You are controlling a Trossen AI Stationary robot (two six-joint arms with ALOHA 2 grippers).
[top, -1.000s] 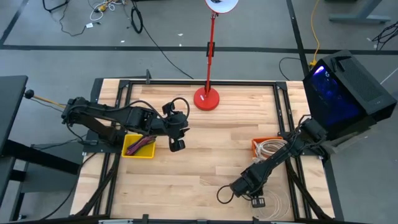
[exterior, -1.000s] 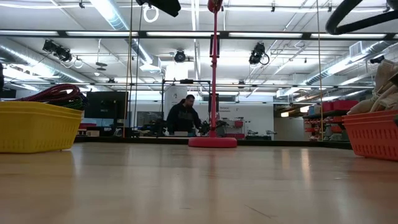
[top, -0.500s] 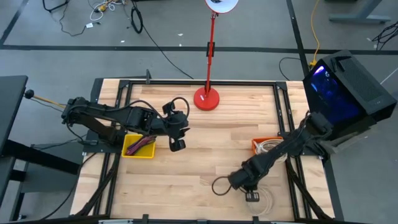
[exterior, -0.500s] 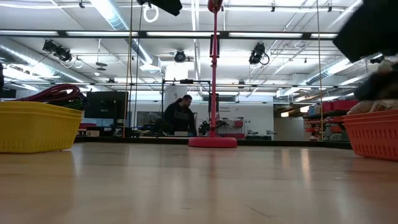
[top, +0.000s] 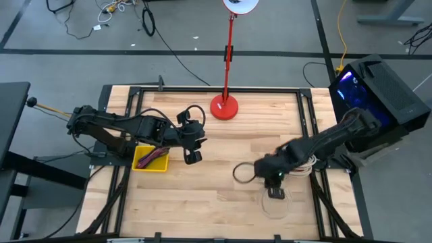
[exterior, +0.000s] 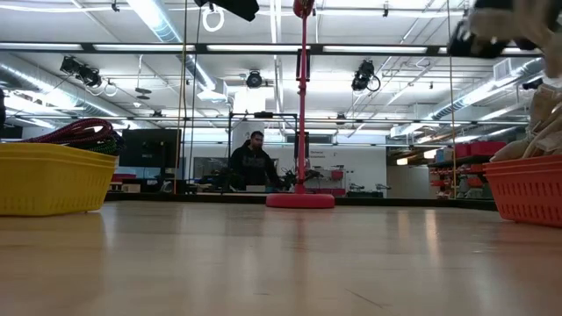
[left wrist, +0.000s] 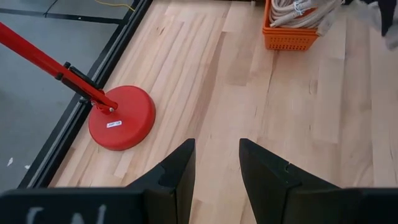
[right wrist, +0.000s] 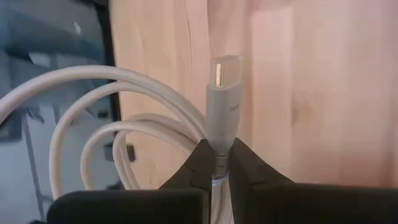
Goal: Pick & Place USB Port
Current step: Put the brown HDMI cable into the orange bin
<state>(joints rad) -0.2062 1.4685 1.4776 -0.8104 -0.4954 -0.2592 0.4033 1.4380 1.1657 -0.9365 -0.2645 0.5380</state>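
Note:
In the right wrist view, a white USB cable (right wrist: pixel 118 112) with a grey plug (right wrist: pixel 224 93) sits in my shut right gripper (right wrist: pixel 216 163). In the high view that gripper (top: pixel 273 192) is above the table's near right part, with pale cable loops (top: pixel 275 206) under it. In the low view it is a blur at the top right (exterior: pixel 496 26). My left gripper (left wrist: pixel 215 163) stands open and empty, high over the table's left middle (top: pixel 192 146), beside the yellow basket (top: pixel 150 160). My right gripper pinches the cable's thin neck just behind the grey plug (right wrist: pixel 219 149) between its two fingertips. The plug sticks out past the fingertips along their line. The fingers slant steeply down. The white loops (right wrist: pixel 93 137) curl back beside the fingers, lifted with the gripper.
An orange basket (top: pixel 282 156) of white cables stands at the right, partly under my right arm. The yellow basket holds red and dark cables. A red lamp base (top: pixel 223 106) with its pole stands at the far middle. A person stands in the room behind (exterior: pixel 253 165).
My right gripper, shut on the white cable, has risen from near the table's near edge and swung toward the far edge and the orange basket. The cable's loops have come up off the table with it.

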